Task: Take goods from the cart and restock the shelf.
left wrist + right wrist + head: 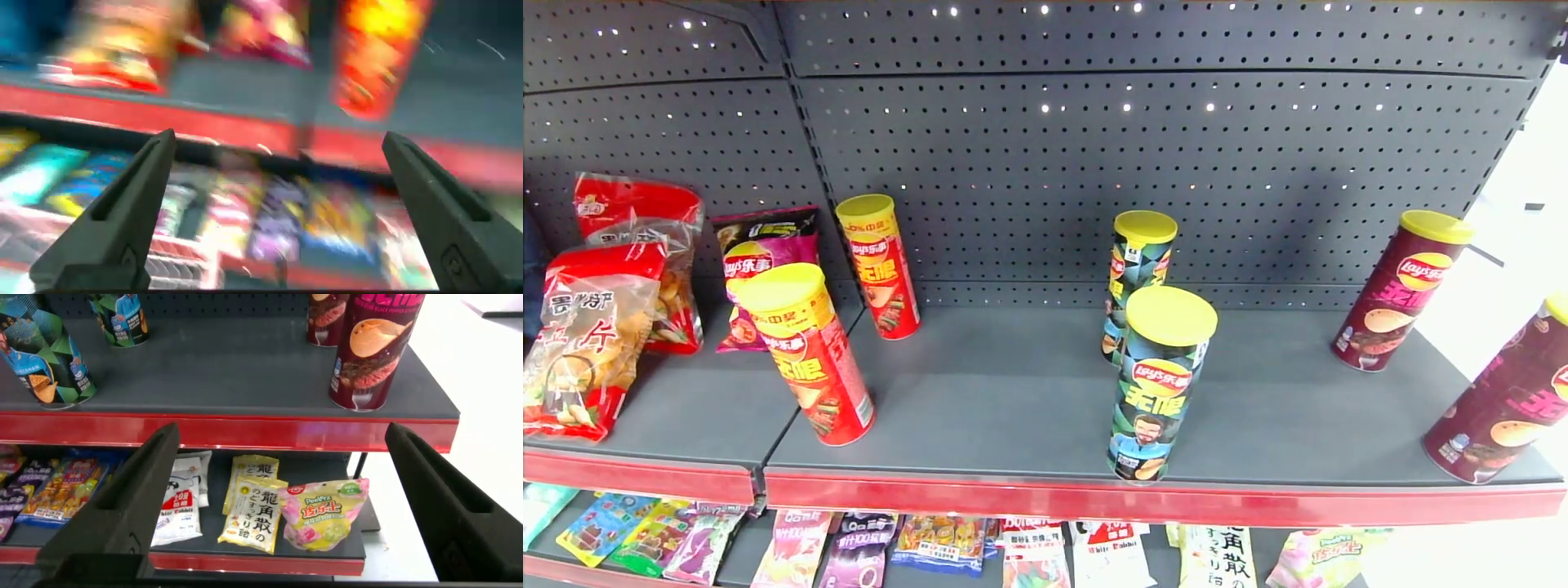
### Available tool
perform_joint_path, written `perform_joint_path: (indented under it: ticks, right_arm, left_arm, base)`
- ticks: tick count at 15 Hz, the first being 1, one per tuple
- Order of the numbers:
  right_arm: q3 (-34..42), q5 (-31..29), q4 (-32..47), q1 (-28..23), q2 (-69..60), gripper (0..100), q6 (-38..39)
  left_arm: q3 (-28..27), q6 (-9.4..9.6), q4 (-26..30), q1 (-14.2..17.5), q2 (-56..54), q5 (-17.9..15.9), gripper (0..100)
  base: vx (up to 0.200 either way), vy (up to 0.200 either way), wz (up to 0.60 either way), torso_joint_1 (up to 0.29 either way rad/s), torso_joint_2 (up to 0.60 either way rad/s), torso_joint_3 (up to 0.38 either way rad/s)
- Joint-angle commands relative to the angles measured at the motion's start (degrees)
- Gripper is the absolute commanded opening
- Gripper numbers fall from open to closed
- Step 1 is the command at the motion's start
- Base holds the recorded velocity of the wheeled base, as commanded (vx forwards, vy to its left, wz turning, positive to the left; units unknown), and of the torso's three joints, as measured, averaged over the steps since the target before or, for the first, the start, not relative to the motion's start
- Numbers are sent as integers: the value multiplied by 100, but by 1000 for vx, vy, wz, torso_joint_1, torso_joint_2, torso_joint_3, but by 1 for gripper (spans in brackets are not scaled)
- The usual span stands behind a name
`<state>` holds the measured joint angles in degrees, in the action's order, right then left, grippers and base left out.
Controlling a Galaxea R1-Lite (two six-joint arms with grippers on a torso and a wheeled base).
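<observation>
A grey shelf [1013,384] with a red front edge holds chip cans standing in pairs: two red cans [809,351] [880,265] at the left, two dark green-patterned cans [1156,384] [1137,273] in the middle, two maroon cans [1401,290] [1507,400] at the right. My left gripper [278,220] is open with nothing in it, in front of the shelf's red edge [245,131] below a red can [376,57]. My right gripper [278,506] is open and holds nothing, facing the red edge [245,429] below a maroon can [368,351] and a green-patterned can [45,359].
Snack bags [596,327] and a purple chip bag [760,261] stand on the left shelf section. The lower shelf holds several flat snack packets [249,502] [931,543]. A perforated dark back panel [1160,171] closes the shelf behind. Bare shelf lies between the can pairs.
</observation>
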<state>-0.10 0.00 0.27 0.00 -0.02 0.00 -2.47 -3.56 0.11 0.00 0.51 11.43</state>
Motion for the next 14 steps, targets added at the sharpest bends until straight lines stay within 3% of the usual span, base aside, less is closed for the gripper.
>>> perform_joint_path:
  ticks: [1,2,3,4,5,7,9,14]
  right_arm:
    - [1,0,0,0,2,100,0]
    - [1,0,0,0,2,100,0]
    - [1,0,0,0,2,100,0]
    - [1,0,0,0,2,100,0]
    - [1,0,0,0,2,100,0]
    - [1,0,0,0,2,100,9]
    - [1,0,0,0,2,100,0]
    - [-113,220,-185,0,2,100,237]
  left_arm:
    - [151,-31,-37,0,-42,-423,100]
    - [177,92,-116,0,-42,-774,100]
    - [204,171,-213,0,-42,-809,100]
    - [239,84,-231,0,-42,-792,100]
    - [239,-119,-143,0,-42,-801,100]
    - [247,479,15,0,-42,-1161,100]
    - [247,171,-2,0,-42,-1196,100]
    - [247,259,-2,0,-42,-1143,100]
  base:
    - [0,0,0,0,0,0]
    - [0,0,0,0,0,0]
    - [0,0,0,0,0,0]
    - [0,0,0,0,0,0]
    - [0,0,0,0,0,0]
    - [0,0,0,0,0,0]
    - [0,0,0,0,0,0]
    - [0,0,0,0,0,0]
